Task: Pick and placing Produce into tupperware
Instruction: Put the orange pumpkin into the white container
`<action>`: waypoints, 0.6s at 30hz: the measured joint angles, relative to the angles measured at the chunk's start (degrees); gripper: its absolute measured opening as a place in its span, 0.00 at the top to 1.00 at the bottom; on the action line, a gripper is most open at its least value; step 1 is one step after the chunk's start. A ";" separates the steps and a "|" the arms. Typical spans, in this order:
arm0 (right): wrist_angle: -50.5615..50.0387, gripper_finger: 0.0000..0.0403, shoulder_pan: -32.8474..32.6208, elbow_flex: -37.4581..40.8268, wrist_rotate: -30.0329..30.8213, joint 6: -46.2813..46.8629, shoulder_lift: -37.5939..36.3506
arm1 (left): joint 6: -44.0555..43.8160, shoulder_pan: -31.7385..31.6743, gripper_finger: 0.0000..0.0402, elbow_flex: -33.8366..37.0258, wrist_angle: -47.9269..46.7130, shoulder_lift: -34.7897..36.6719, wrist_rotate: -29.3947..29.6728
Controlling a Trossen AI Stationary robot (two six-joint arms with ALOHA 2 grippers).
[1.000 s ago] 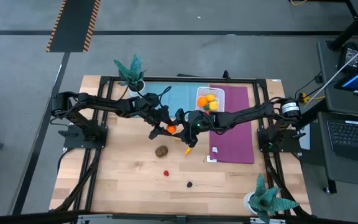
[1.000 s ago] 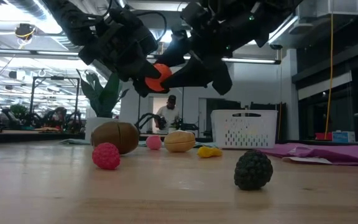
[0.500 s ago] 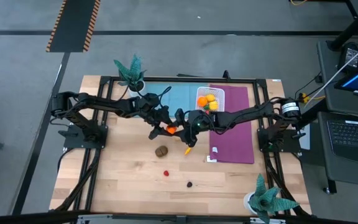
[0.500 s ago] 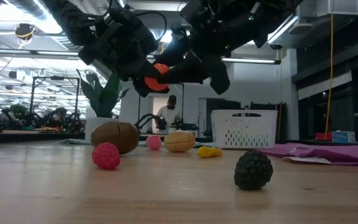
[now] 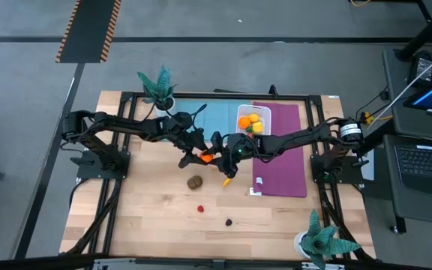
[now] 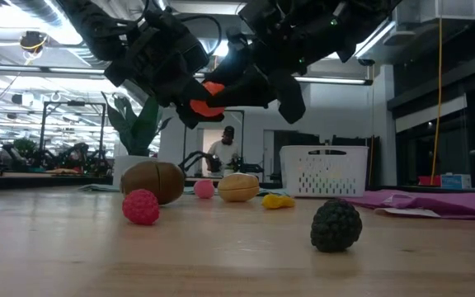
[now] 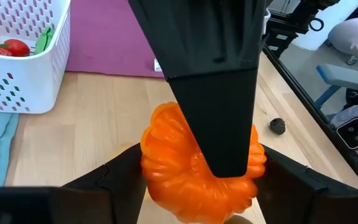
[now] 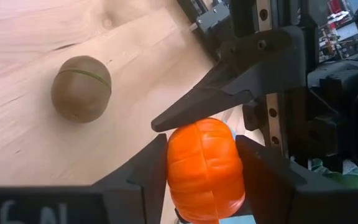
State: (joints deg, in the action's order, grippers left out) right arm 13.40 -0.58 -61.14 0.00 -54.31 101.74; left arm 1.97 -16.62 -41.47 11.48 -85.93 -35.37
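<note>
Above mid-table the left hand (image 5: 198, 155) grips an orange toy pumpkin (image 5: 205, 157); the right hand (image 5: 217, 154) has its fingers against it too: seemingly a handover. Next, probably the left releases and the right carries it to the tupperware (image 5: 254, 121). The wooden table (image 5: 148, 217) stands in an open workshop.

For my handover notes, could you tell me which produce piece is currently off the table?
The orange pumpkin-like piece: it is held in mid-air between the left hand and right hand, while the others lie on the table or in the tupperware.
</note>
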 joint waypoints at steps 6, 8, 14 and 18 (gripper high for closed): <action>1.03 0.57 0.01 -0.20 0.92 0.28 -0.53 | 2.09 -1.10 0.36 0.07 -2.26 4.40 0.61; 1.54 0.58 0.02 -0.26 1.97 0.82 -1.11 | 4.03 -1.36 0.36 0.07 -3.83 6.72 1.08; -1.90 0.58 -0.01 0.46 2.36 1.90 -1.60 | 4.80 -0.70 0.35 -0.09 -5.74 11.07 3.75; -1.99 0.58 0.04 0.09 3.26 3.43 -1.88 | 5.79 0.52 0.35 -0.02 -7.44 12.02 3.90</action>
State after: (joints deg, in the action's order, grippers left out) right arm 11.41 -0.54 -61.06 3.26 -50.89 99.85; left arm 7.75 -16.10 -41.50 4.04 -73.90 -31.47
